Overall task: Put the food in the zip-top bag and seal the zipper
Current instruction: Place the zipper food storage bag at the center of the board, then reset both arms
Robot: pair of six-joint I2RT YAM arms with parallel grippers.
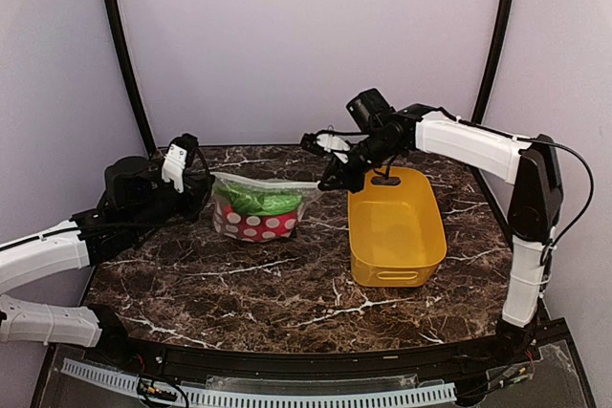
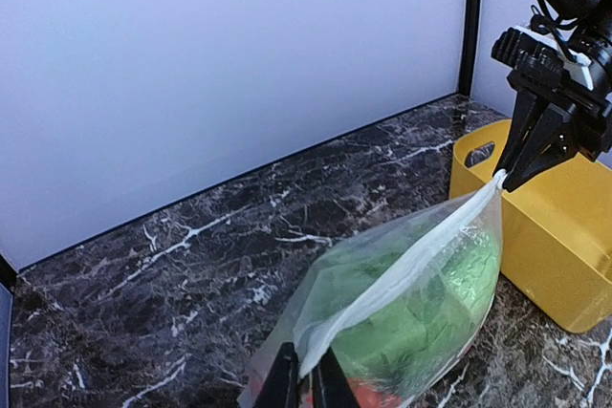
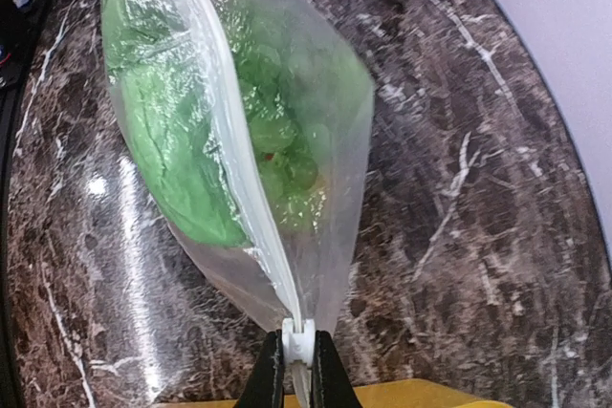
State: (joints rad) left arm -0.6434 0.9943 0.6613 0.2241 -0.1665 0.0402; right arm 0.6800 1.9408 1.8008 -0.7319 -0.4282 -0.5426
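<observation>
the left jaws are pinched nearly closed on one end of the zipper [image 2: 411, 265], black fingertips [image 2: 283, 379] pressed on the thin whitish strip at the bag's corner. the right jaws are likewise almost closed, nipping the opposite end of the same strip, where a small white plastic tab shows between the black fingers [image 3: 268, 375].

between the two grips the strip runs taut as a narrow, pale, slightly ribbed band, and in both wrist views its two sides lie together along the stretch that shows.

below it hangs the zip-top bag [image 1: 263, 205], of thin, clear, crinkled film that bulges outward. the food [image 1: 258, 201] is inside it: rounded green pieces, soft-looking and blurred through the plastic; the bag's lower part shows red with white polka dots.

the bag sits at the middle rear of the surface [image 1: 239, 284], a dark brown slab veined in white like marble. whether the bag's bottom rests on it i cannot tell.

just beside the right jaws stands a yellow bin [image 1: 397, 236], smooth rounded plastic with a slot handle.
</observation>
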